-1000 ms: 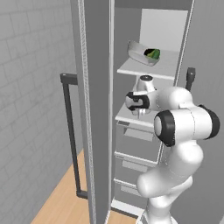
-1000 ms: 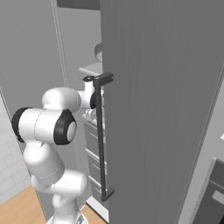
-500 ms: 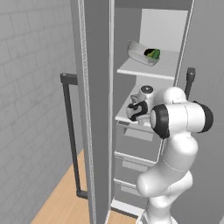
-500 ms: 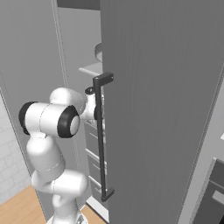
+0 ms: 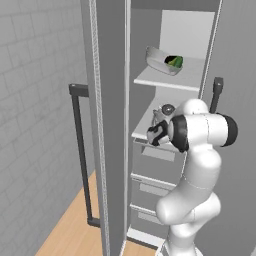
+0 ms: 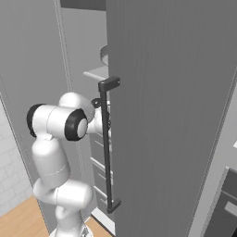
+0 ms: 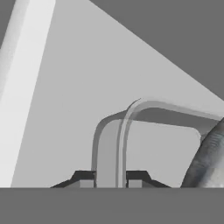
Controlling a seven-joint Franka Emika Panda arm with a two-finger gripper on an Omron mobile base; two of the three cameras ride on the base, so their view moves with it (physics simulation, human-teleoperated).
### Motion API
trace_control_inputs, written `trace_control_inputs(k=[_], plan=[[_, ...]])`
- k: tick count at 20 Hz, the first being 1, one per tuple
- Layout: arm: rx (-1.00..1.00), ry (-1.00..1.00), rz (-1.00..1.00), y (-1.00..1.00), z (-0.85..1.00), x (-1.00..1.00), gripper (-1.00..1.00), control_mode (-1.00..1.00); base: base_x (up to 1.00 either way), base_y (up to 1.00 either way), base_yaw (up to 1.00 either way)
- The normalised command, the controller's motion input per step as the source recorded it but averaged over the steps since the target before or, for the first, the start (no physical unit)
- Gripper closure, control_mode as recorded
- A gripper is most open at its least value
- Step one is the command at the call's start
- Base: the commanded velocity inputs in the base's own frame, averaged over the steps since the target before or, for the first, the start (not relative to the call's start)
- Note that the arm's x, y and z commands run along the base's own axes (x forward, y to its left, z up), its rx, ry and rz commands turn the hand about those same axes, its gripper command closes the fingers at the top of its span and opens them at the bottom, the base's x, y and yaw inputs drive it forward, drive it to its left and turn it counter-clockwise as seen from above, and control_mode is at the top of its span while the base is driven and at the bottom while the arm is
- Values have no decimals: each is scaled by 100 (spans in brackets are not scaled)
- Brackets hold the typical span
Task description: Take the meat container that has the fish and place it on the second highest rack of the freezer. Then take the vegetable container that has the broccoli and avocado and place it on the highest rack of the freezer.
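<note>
Meat container (image 7: 109, 148): pale, thin-walled tray w/ rounded corners, sitting on the second highest rack (image 5: 144, 132) of the freezer (image 5: 112, 125). Its rim stands between the gripper (image 7: 110, 178) tips; you can't tell if they pinch it or sit loose. Fish (image 7: 206, 159), silvery-grey & scaly, lies inside at the view's right. Highest rack (image 5: 167, 80), flat pale board, carries the veg container (image 5: 161, 60) near its front edge. Open room to the left of the tray; door edge close beside the arm.
</note>
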Motion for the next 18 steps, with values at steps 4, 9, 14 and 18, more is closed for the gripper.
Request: trace_control_inputs(k=[4, 9, 14, 18], plan=[[0, -12, -5, 0, 3, -1, -100, -100, 0, 0, 0], [0, -9, 0, 13, 69, -56, -100, -100, 0, 0, 0], [0, 1, -2, 30, 100, -98, -100, -100, 0, 0, 0], [0, 7, -6, 18, 100, -78, -100, -100, 0, 0, 0]])
